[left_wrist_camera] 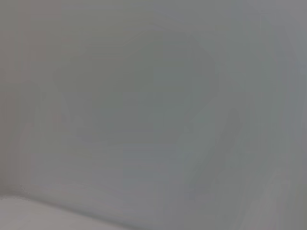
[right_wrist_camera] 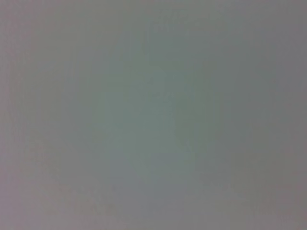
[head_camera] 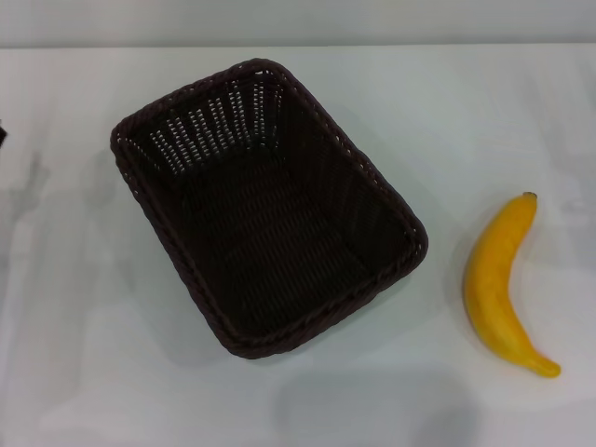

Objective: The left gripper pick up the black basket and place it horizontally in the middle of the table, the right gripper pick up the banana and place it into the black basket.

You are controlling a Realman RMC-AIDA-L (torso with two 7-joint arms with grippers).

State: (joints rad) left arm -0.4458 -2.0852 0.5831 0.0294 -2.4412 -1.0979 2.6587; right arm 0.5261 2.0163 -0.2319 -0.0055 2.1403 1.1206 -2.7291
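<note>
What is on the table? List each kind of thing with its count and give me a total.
Black basket: 1
Banana: 1
Total: 2, both resting apart on the table, the banana on the robot's right of the basket, with neither tool in view.

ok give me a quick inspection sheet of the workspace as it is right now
surface: white table, smooth, bare around the items
job's things: black basket upright, open side up, set at a slant, empty; banana lying on the table to the robot's right of the basket, apart from it
clutter: nothing seen
end effectors: neither in view; a small dark edge shows at the head view's left border, cannot tell what it is
cables: nothing seen
surroundings: grey band beyond the table's far edge; both wrist views show only plain grey
</note>
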